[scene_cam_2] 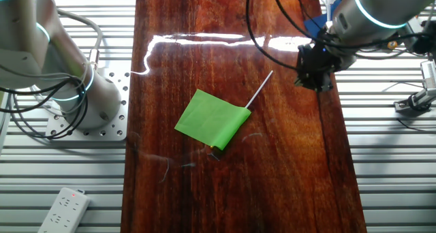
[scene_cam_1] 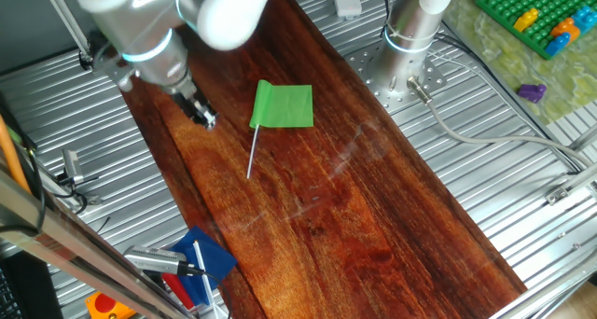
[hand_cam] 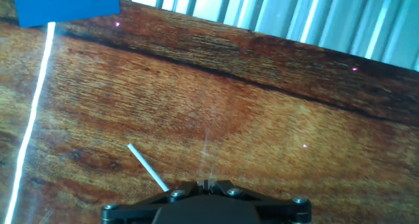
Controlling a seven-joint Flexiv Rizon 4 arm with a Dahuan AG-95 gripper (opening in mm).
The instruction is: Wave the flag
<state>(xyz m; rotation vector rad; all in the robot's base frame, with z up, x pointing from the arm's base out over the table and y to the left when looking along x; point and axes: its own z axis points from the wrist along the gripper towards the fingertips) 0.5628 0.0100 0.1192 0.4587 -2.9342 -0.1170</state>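
1. The gripper [scene_cam_1: 203, 116] hangs low over the dark wooden board [scene_cam_1: 354, 207], its black fingers pointing down; they are closed together, and nothing is seen between them.
2. In the hand view the gripper's closed black fingers show at the bottom edge, with the bare tip of a white stick [hand_cam: 147, 167] just beside it.
3. The flag [scene_cam_1: 283, 106] lies flat on the board, its green cloth to the right of the gripper and apart from it.
4. In the other fixed view the flag's stick [scene_cam_2: 260, 88] runs from the cloth toward the gripper [scene_cam_2: 315, 80], ending near it.
5. A blue card [scene_cam_1: 207, 254] lies at the board's near left edge.
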